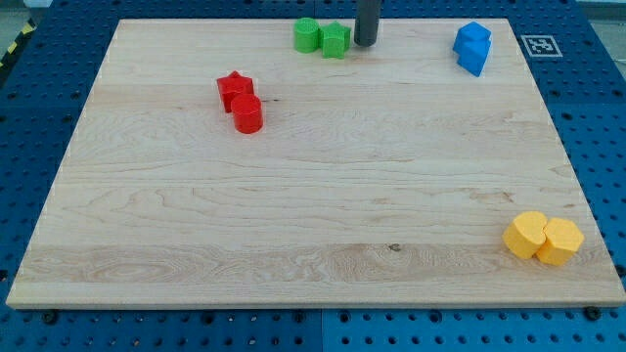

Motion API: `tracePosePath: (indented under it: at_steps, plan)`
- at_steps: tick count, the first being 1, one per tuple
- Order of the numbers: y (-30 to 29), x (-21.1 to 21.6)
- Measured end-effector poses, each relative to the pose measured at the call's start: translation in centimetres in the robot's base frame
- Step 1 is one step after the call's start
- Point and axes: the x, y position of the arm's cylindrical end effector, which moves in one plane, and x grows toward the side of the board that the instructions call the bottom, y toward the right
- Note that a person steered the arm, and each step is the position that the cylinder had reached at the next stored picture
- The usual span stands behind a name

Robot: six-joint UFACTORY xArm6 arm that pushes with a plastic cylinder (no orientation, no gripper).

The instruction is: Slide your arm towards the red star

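Note:
The red star [234,89] lies at the upper left of the wooden board [313,196], touching a red cylinder [247,114] just below and to its right. My tip [365,43] is at the view's top, just right of two green blocks: a green star-like block [335,40] and a green round block [308,34]. The tip stands far to the right of and above the red star.
Two blue blocks [472,47] sit together at the upper right. Two yellow blocks [543,237] sit together at the lower right near the board's edge. A blue pegboard surrounds the board, with a marker tag [538,44] at the upper right.

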Motion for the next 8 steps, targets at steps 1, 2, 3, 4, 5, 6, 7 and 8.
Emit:
tracePosePath:
  at_steps: [1, 2, 3, 4, 5, 6, 7, 8]
  plan:
    - [0.5, 1.9]
    - [0.5, 3.8]
    - [-0.9, 4.9]
    - [-3.4, 4.9]
    - [-6.8, 4.9]
    - [-9.8, 4.9]
    - [-10.0, 4.9]
    - [-11.5, 5.3]
